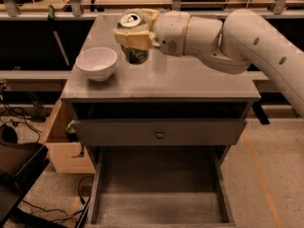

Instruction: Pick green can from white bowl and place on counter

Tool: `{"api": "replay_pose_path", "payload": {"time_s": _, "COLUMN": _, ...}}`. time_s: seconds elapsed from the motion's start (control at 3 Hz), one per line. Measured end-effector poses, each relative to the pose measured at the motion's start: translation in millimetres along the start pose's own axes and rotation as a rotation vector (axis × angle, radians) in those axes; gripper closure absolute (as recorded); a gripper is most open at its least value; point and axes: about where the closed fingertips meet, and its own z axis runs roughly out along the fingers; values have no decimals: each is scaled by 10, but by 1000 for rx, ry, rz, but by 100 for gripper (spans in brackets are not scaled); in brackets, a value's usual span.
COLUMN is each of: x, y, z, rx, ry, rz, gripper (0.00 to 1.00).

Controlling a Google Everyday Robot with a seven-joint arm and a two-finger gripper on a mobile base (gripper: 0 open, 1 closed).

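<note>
Where the hand [135, 37] is: above the tabletop [194, 80], left of centre, tan fingers [126, 38] clamped round the green can [137, 56]
green can: upright cylinder, silver top, just right of the white bowl [96, 63], outside it
white bowl: round, smooth, glossy
tabletop: flat grey, faint sheen

The gripper [135, 36], over the counter, left of centre, wraps and hides the green can's [136, 57] middle; whether the can's base touches the counter is unclear; the arm [266, 42] runs off the right edge
</note>
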Motion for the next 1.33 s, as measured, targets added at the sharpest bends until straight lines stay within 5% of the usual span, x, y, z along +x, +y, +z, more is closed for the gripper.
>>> {"api": "replay_pose_path", "payload": {"time_s": 0.33, "x": 230, "y": -225, "z": -219, "rx": 71, "ry": 15, "rz": 63, "gripper": 100}}
{"api": "replay_pose_path", "payload": {"time_s": 1.33, "x": 936, "y": -665, "z": -137, "rx": 120, "ry": -8, "rz": 180, "gripper": 100}}
